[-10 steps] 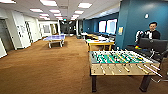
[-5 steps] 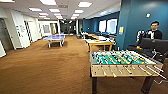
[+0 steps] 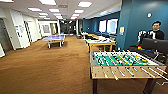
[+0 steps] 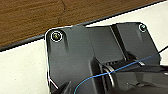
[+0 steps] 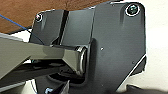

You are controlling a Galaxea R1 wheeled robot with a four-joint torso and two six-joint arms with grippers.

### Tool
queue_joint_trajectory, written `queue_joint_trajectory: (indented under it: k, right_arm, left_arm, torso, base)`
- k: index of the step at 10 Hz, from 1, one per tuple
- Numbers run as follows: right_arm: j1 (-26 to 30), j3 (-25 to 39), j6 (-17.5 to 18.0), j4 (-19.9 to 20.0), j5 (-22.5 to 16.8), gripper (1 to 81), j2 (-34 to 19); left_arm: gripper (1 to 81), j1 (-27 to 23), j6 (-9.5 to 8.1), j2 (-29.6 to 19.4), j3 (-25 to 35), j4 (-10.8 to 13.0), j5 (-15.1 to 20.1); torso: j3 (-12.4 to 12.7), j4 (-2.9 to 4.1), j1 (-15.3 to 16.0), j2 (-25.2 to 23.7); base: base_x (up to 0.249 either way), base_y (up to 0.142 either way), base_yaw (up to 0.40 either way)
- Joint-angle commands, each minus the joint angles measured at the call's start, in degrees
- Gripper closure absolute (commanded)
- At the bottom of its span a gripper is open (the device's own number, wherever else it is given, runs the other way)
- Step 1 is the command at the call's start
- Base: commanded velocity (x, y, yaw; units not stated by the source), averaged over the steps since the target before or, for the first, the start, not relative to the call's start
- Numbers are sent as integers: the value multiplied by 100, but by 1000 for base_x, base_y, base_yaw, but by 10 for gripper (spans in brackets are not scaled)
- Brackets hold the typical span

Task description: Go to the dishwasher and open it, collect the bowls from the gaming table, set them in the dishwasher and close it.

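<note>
I see the long white-topped gaming table with yellow frame point(image 3: 100, 42) at about 1 o'clock, well beyond the wooden foosball table with green field point(image 3: 122, 63), long axis running away from me; can't tell jaw state on either arm.

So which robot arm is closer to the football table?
Right, probably: the football table stands ahead on the robot's right, so the right arm sits on its side and the left arm on the far side.
</note>
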Motion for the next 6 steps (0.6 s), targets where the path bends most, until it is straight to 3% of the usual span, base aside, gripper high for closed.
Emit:
queue_joint_trajectory:
  k: [1, 6]
  right_arm:
    - [270, 4, -18, -53, -283, 10, 3]
    - [270, 4, -18, -53, -283, 10, 3]
  left_arm:
    - [10, -308, 36, -44, -15, 3, 253]
    - [10, -308, 44, -53, -15, -6, 253]
  torso:
    - [0, 0, 0, 0]
    - [2, 0, 0, 0]
  base:
    - [112, 65, 0]
    - [111, 68, 0]
